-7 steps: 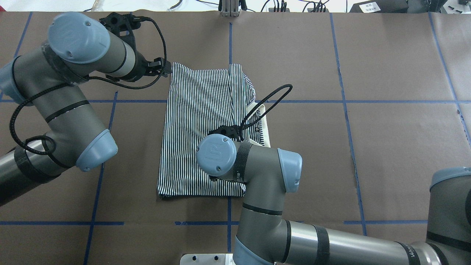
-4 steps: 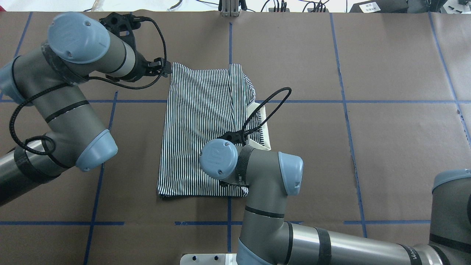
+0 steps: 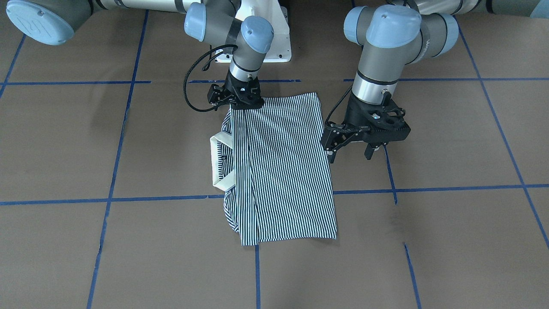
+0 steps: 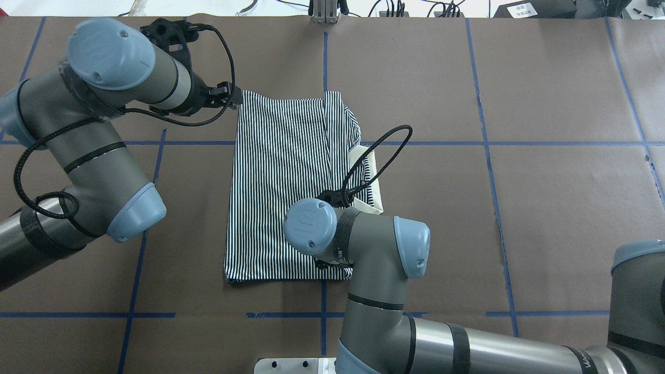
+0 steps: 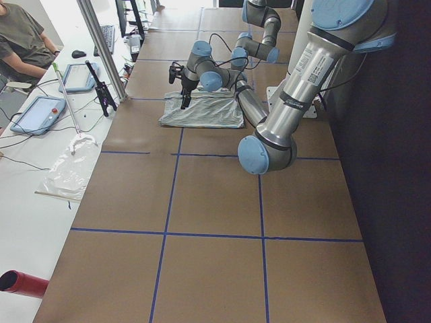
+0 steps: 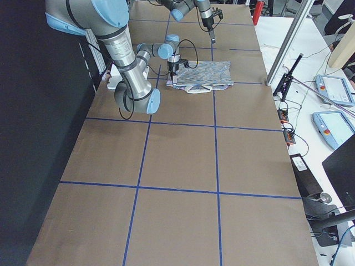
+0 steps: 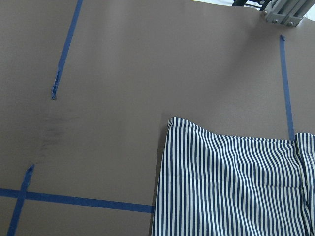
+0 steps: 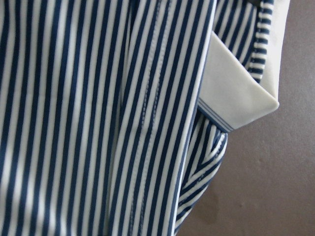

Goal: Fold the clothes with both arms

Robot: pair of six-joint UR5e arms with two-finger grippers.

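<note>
The striped polo shirt (image 4: 280,182) lies half-folded mid-bench (image 4: 519,218), so a further fold seems in hand: the left end effector (image 3: 349,151), released, hovers at its 11 o'clock corner seen overhead, the right end effector (image 3: 240,102), grip untellable, at 5 o'clock, and both must likely pinch cloth next.

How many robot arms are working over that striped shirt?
2. The left arm reaches beside the shirt's far corner; the right arm leans over its near edge by the cream collar. None seems hidden.

Woven cloth shirt (image 4: 280,182); matt hard tabletop (image 4: 545,208)
</note>
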